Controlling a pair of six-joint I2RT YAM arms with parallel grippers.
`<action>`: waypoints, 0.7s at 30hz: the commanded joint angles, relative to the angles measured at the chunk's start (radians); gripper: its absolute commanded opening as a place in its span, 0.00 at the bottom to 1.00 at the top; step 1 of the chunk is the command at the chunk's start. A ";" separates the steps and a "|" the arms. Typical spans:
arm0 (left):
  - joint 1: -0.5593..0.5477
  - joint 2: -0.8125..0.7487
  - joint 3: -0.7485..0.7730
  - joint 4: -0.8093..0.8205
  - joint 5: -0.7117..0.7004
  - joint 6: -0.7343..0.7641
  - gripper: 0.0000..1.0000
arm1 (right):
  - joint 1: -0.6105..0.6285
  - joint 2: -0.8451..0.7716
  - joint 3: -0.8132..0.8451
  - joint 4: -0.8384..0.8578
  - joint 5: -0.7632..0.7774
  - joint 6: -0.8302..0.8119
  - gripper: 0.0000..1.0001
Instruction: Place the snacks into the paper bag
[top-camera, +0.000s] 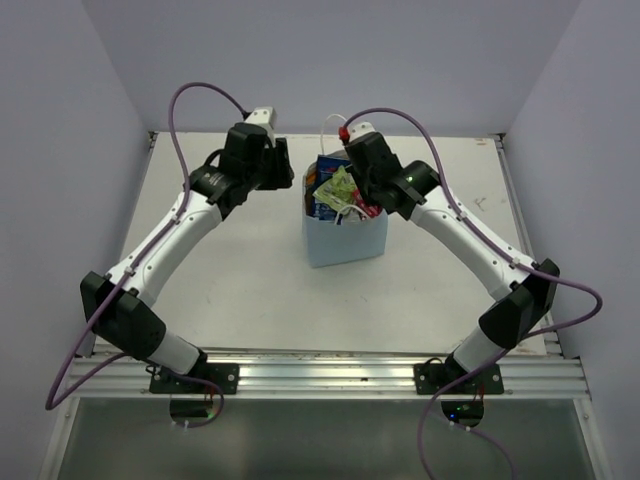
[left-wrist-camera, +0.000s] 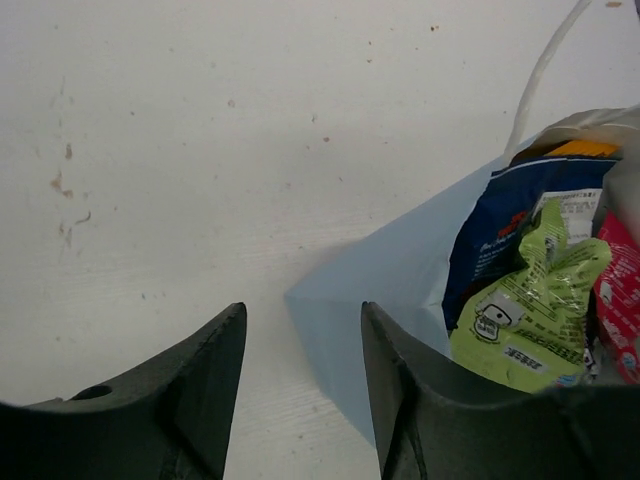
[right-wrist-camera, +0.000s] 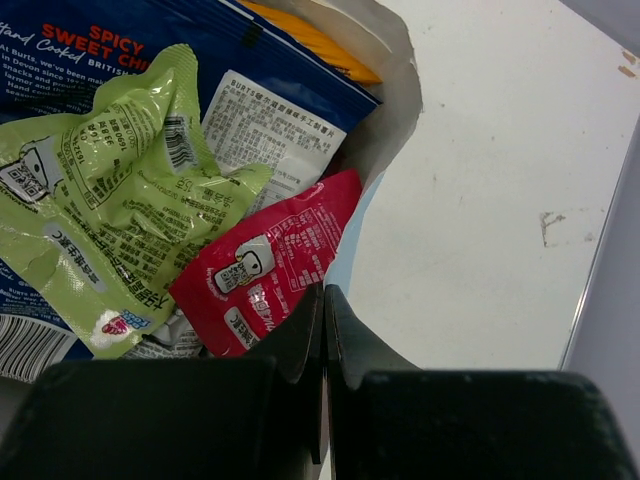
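One paper bag stands upright on the table, and every snack in view sits inside it; none lies on the table around the bag. Four packets can be counted in its mouth: one dark blue packet at the back, one orange packet showing only as an edge behind it, one light green sachet lying over the blue one, and one red sachet beside the green one, against the bag's right wall. Something pale under the green sachet cannot be made out. The left gripper sits just beside the bag's left wall, fingers spread and empty. The right gripper hangs over the bag's right rim, fingers pressed together, with the rim pinched between them.
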 joint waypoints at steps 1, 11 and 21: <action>-0.016 -0.098 -0.025 -0.025 0.045 -0.125 0.55 | 0.003 -0.065 0.000 0.107 0.009 0.016 0.00; -0.129 -0.157 -0.077 -0.015 0.074 -0.278 0.57 | 0.003 -0.092 -0.067 0.119 -0.003 0.025 0.00; -0.191 -0.109 -0.071 -0.081 0.019 -0.306 0.55 | 0.001 -0.152 -0.129 0.129 0.001 0.023 0.00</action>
